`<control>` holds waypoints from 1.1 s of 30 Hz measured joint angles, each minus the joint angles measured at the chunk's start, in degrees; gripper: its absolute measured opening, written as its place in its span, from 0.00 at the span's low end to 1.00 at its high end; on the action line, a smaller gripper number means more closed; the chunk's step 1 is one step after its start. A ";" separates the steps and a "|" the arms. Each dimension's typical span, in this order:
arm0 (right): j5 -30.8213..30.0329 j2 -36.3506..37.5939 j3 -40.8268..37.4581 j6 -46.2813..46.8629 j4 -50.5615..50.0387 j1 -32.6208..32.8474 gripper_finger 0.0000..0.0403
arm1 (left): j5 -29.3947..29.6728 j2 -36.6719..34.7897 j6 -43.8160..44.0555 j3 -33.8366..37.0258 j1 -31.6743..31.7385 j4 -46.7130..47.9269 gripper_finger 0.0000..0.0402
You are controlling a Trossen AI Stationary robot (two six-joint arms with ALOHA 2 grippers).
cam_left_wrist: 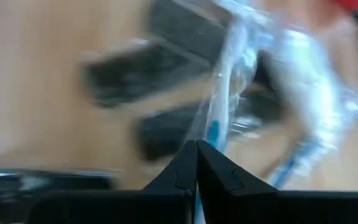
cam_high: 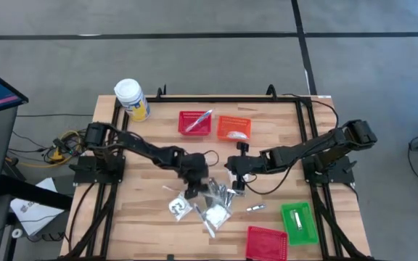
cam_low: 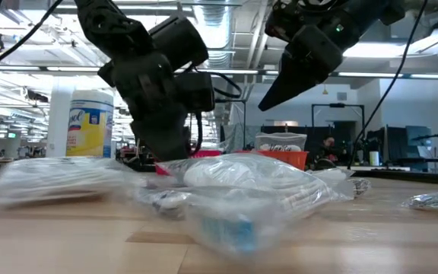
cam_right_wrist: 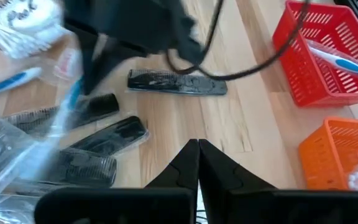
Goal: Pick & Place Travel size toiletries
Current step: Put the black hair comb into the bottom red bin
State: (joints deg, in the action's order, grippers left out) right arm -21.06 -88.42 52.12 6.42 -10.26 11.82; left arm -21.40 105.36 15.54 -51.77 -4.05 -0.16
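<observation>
**Both grippers closed over the packet pile at mid-desk**

Your left gripper sits low at the middle of the desk, at the far-left edge of the toiletries. In its wrist view the fingers meet at a point, pinched together, with a clear-wrapped blue-and-white stick rising right from the tips. You cannot tell from the blur whether the wrapper is actually caught between them or only lies just in front.

Your right gripper hangs just right of the left one, over the far-right side of the same pile. Its fingers are also pressed together with nothing between them, and the low view shows it raised clear of the desk.

The toiletries lie in a loose heap on the near-middle desk: crinkled clear packets, white round pads in wrap, and slim silver sticks. One silver stick lies apart, to the right of the heap. The right wrist view shows several black combs in clear sleeves beside the heap, one lying apart from the rest.

On the far side you have a red basket with a wrapped stick inside and, just right of it, an orange basket holding a few small white pieces. At the near right corner stand a green basket and a second red basket. A white-lidded yellow jar stands at the far left corner.
</observation>
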 joint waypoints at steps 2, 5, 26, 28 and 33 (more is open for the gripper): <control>0.00 0.00 0.00 0.08 0.02 0.00 0.00 | -2.77 -0.02 0.17 0.00 -0.86 0.02 0.00; 0.00 0.00 0.00 0.10 0.02 0.01 0.00 | -3.59 -1.30 -0.13 -0.02 -1.67 0.37 0.00; 0.00 0.00 0.02 0.55 0.52 -1.34 0.00 | 34.12 -7.89 14.55 7.24 8.71 5.18 0.00; 0.00 0.00 0.02 0.65 0.50 -1.34 0.00 | 33.29 -6.96 13.35 7.65 9.43 4.28 0.00; 0.00 0.00 0.02 0.66 0.49 -1.34 0.00 | 29.35 -4.19 9.99 7.63 10.31 -0.99 0.00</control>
State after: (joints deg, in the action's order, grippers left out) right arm -21.06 -88.42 52.14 7.09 -9.77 10.48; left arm 7.96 101.17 25.53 -44.14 6.26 -1.15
